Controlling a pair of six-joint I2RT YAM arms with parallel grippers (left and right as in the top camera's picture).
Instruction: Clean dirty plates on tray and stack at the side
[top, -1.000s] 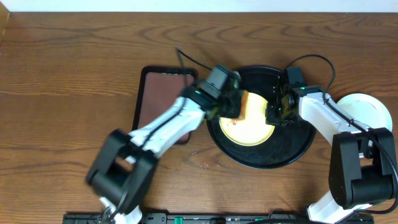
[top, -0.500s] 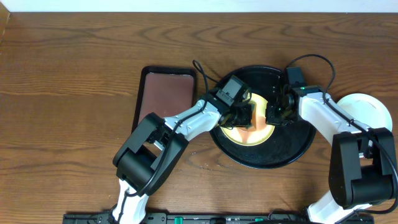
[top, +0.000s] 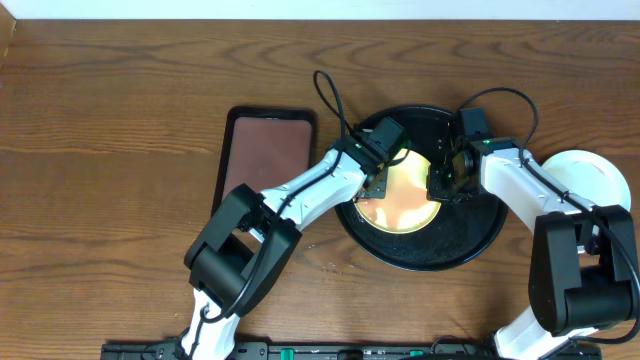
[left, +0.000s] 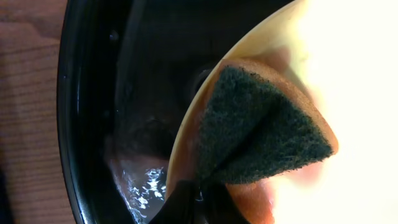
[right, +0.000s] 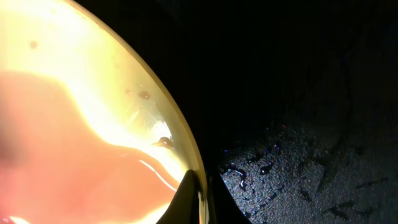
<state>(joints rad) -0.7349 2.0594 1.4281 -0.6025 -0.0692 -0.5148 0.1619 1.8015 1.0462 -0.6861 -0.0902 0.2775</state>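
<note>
**Overhead: yellow plate (top: 400, 200) gripped on the black tray (top: 480, 232)**

Overhead showed the round black tray right of centre on the wooden worktop (top: 110, 120), with the yellow plate lying inside it, toward the tray's left half. Most of the plate's face was covered by a red-brown smear. The left tool (top: 385, 176) reached in from the lower left and sat over the plate's upper left edge. The right tool (top: 438, 186) met the plate's right edge from the other side.

In the left wrist view the left tool (left: 191, 194) was closed on a corner of a sponge (left: 261, 134) — dark green scouring face toward the camera, orange foam behind. The sponge lay against the yellow plate (left: 354, 68) just inside its rim, with the glossy wall of the black tray (left: 78, 124) to the left.

The right wrist view showed the right tool (right: 199, 196) clamped on the rim of the yellow plate (right: 68, 56), one finger on each side of the edge. Water drops (right: 249, 168) beaded on the black tray (right: 311, 93) floor beside it.

A reddish-brown tray (top: 265, 150), rectangular, lay on the worktop just left of the black tray. At the far right a pale plate (top: 600, 170) rested off the tray, partly under the right arm — whether more than one was stacked there could not be told.
</note>
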